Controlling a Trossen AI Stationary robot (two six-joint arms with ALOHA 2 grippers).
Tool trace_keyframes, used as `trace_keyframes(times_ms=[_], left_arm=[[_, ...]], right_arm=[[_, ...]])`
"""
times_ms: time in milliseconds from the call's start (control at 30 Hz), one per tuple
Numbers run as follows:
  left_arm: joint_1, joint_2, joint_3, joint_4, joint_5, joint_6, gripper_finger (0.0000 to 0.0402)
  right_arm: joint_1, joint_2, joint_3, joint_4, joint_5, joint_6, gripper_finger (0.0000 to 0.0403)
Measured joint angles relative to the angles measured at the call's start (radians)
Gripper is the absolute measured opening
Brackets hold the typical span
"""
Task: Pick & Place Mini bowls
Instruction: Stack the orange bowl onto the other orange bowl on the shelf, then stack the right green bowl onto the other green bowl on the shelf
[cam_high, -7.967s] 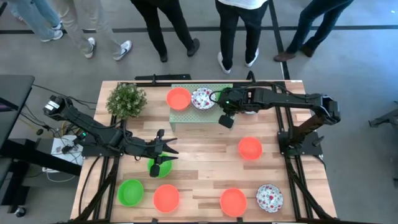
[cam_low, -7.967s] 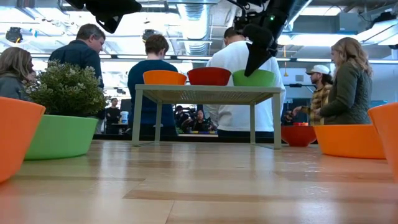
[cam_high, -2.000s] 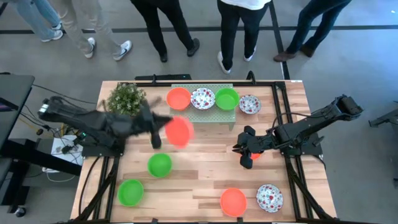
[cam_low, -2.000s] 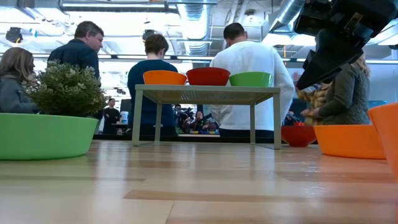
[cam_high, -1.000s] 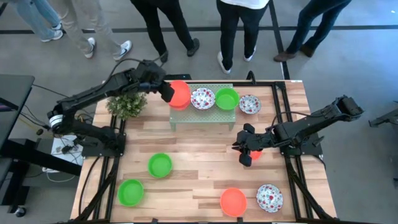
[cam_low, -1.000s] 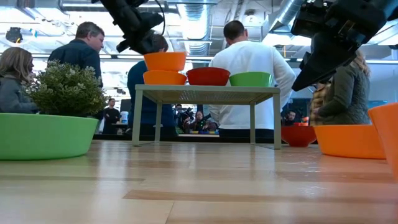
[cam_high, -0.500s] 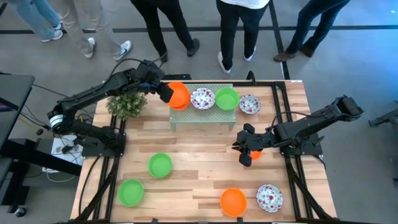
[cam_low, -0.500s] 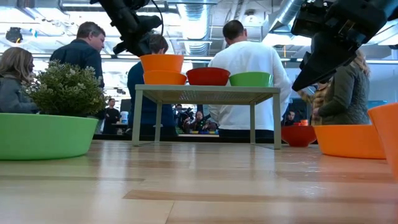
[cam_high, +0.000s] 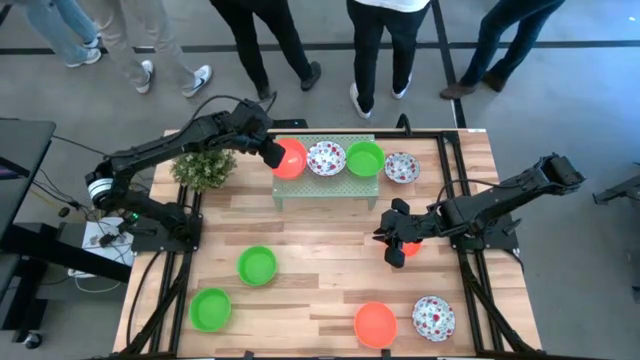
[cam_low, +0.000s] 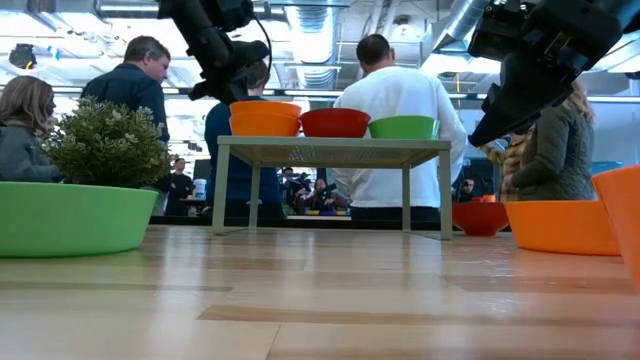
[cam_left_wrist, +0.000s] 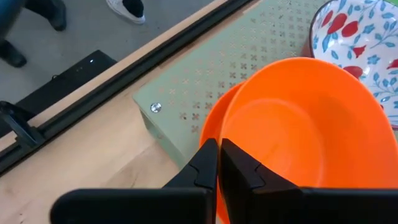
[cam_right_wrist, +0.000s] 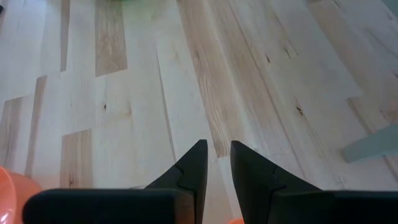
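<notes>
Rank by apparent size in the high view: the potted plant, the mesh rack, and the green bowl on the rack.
1. Mesh rack, the widest footprint.
2. Potted plant.
3. Green bowl on the rack, clearly the smallest.

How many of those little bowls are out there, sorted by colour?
Orange bowls: 4, two of them stacked on the rack
Green bowls: 3
White floral bowls: 3
Total: 10
</notes>
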Motion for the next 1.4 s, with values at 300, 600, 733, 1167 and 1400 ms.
trace_keyframes(times_ms=[300, 600, 733, 1167, 1400], left_arm=[[-0.001, 0.0, 0.0, -0.003, 0.06, -0.002, 0.0047], [0.0, -0.001, 0.0, 0.006, 0.013, 0.022, 0.0098], [-0.012, -0.03, 0.0, 0.021, 0.014, 0.042, 0.0101], [-0.249, -0.229, 0.0, 0.037, 0.018, 0.042, 0.0099], [-0.454, -0.221, 0.0, 0.033, 0.019, 0.042, 0.0099]], right_arm=[[0.0, 0.0, 0.0, 0.0, 0.0, 0.0, 0.0066], [0.0, 0.0, 0.0, 0.0, 0.0, 0.0, 0.0066], [0.0, 0.0, 0.0, 0.0, 0.0, 0.001, 0.0066], [0.0, 0.0, 0.0, 0.003, 0.001, 0.001, 0.0066], [0.0, 0.0, 0.0, 0.004, 0.003, 0.003, 0.0066]])
